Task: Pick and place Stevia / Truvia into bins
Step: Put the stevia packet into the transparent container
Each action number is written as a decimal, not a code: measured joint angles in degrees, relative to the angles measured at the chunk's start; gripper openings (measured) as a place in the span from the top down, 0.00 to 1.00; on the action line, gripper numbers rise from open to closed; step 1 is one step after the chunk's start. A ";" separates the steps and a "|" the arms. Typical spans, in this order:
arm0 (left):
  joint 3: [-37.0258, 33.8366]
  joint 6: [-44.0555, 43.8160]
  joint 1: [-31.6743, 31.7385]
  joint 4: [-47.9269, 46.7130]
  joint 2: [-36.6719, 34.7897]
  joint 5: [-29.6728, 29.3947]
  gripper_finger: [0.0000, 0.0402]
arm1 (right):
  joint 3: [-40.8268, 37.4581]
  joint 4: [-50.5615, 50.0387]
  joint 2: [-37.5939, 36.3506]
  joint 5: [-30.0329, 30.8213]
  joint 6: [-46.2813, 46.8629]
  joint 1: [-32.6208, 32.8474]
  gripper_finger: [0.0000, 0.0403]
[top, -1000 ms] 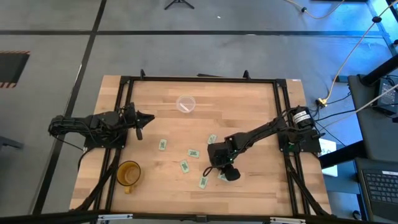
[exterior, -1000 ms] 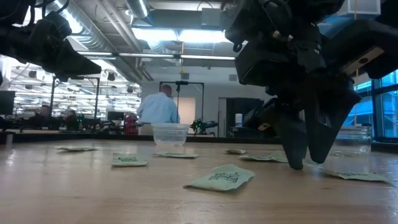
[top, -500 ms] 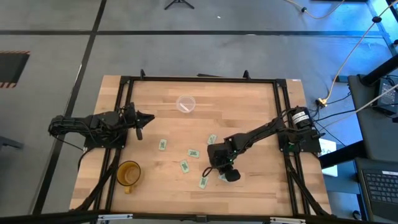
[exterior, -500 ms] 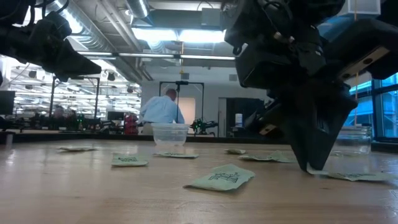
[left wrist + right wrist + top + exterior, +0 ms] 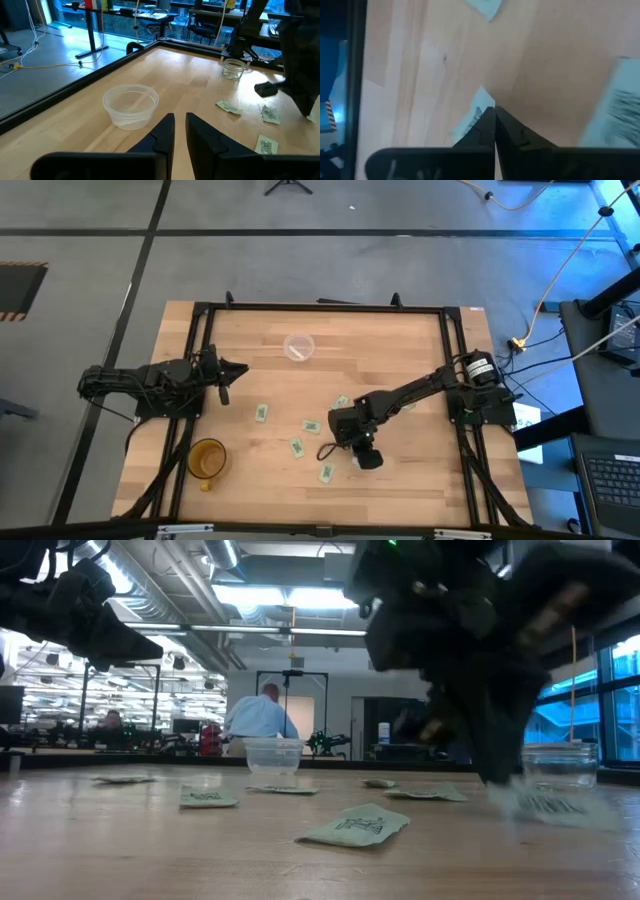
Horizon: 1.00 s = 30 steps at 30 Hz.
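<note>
Paper sachet [image 5: 476, 111] now sits pinched in the right gripper [image 5: 366, 459], whose fingers have closed and begun lifting; carrying to a cup [image 5: 299, 347] seems next. Left gripper [image 5: 224, 381] waits, nearly closed, empty.

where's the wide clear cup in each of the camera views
High view: the wide clear cup stands far of the table's centre.
Low view: the cup stands left of centre, far across the table.
Left wrist view: it stands ahead of the left gripper.
Right wrist view: not in it.
Shared landmark: the sachets.
</note>
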 joint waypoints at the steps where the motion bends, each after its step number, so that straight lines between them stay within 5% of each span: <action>1: 0.00 0.00 -0.01 0.00 0.01 0.00 0.90 | 1.59 -2.93 -0.02 0.00 0.12 -0.39 0.99; 10: 0.02 -0.94 0.00 0.02 0.01 0.17 0.89 | 13.88 -18.09 -4.99 1.02 1.89 -4.67 1.00; 15: 0.01 -0.96 -0.01 0.02 0.01 0.20 0.90 | 14.52 -22.16 -14.04 5.35 5.87 -7.25 1.00; 22: 0.00 -0.96 -0.01 0.04 0.01 -1.41 0.89 | 14.45 -34.62 -27.09 20.67 14.81 -9.79 1.00; 30: 0.01 -0.96 -0.01 0.09 0.01 -1.86 0.90 | 13.18 -43.20 -37.18 21.72 17.25 -16.16 1.00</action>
